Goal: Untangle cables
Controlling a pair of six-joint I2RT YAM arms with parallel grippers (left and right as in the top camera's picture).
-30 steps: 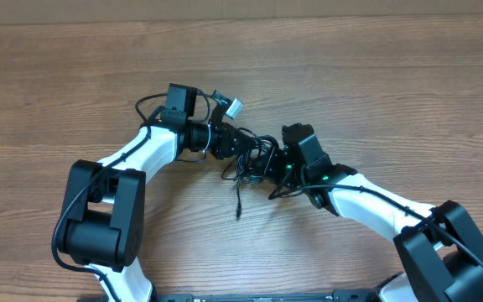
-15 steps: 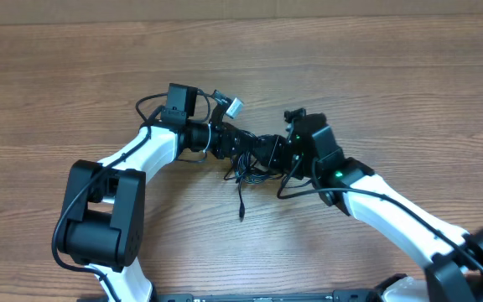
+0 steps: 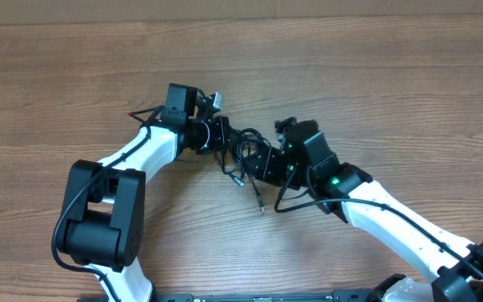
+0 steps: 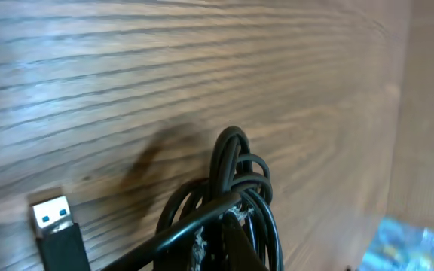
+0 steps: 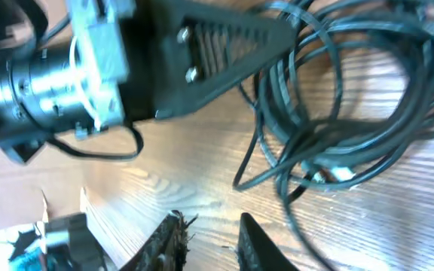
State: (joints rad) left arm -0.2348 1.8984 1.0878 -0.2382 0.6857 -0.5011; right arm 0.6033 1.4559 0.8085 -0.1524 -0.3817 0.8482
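The left gripper (image 3: 227, 137) is clamped on the cables (image 3: 241, 151); in its wrist view the loops bunch up just ahead of its fingertips, one strand crossing in front of them, and a USB plug (image 4: 53, 220) hangs off to the left of the bunch, over the wood. The cables sit as one dark knot between the two grippers at the middle of the table (image 3: 376, 75), with two loose ends (image 3: 258, 197) trailing out toward the near edge. To the right, the right gripper (image 3: 262, 164) points into the knot from the other side; its wrist view shows its jaws a little apart with bare wood between them, holding nothing, the coils lying just beyond.

These look like thin, light, limp cords; they should bend and slide over each other easily, yet snag where the loops cross and at the plugs, so a hard pull would likely tighten the tangle rather than free it. My guess at the best hold is a plug or a free trailing end, or one outer loop taken alone, while the left grip anchors the rest.

The table is smooth wood-grain laminate, flat and bare around the arms, so cords should drag across it readily; a paler tan strip runs beyond its far edge, and little else of the room shows.
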